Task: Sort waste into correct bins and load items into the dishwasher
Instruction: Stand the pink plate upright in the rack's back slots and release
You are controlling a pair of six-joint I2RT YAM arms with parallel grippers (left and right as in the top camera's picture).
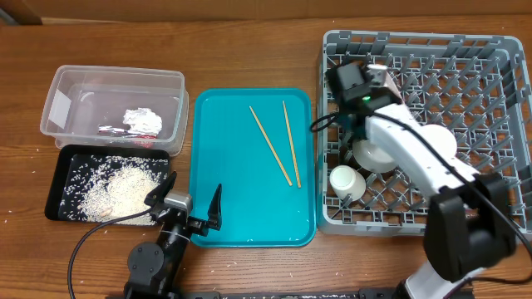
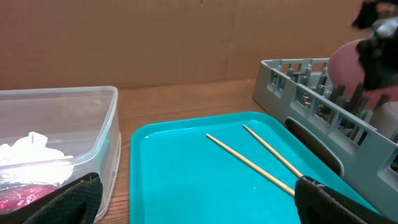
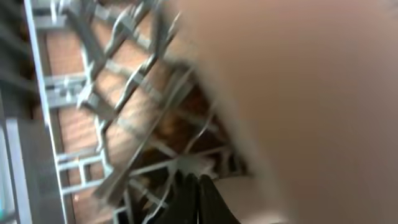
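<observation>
Two wooden chopsticks [image 1: 270, 145] [image 1: 291, 143] lie on the teal tray [image 1: 224, 166]; they also show in the left wrist view [image 2: 249, 158]. My left gripper [image 1: 189, 198] [image 2: 196, 193] is open and empty over the tray's near edge. The wrapper scrap [image 1: 141, 120] lies in the clear tub [image 1: 75, 83]. Rice [image 1: 120, 189] is heaped in the black tray [image 1: 62, 178]. The grey dish rack [image 1: 499, 50] holds a bowl [image 1: 374, 155], a cup [image 1: 345, 181] and a second bowl [image 1: 440, 137] partly under my arm. My right gripper [image 1: 345, 83] [image 3: 199, 193] is shut low at the rack's far left, beside a blurred pale surface [image 3: 311, 93].
A few rice grains lie on the wood near the black tray. A brown cardboard wall [image 2: 186, 37] stands behind the table. The rack [image 2: 311, 93] stands close against the teal tray's right side. A pale round shape [image 2: 348, 62] shows beside my right gripper.
</observation>
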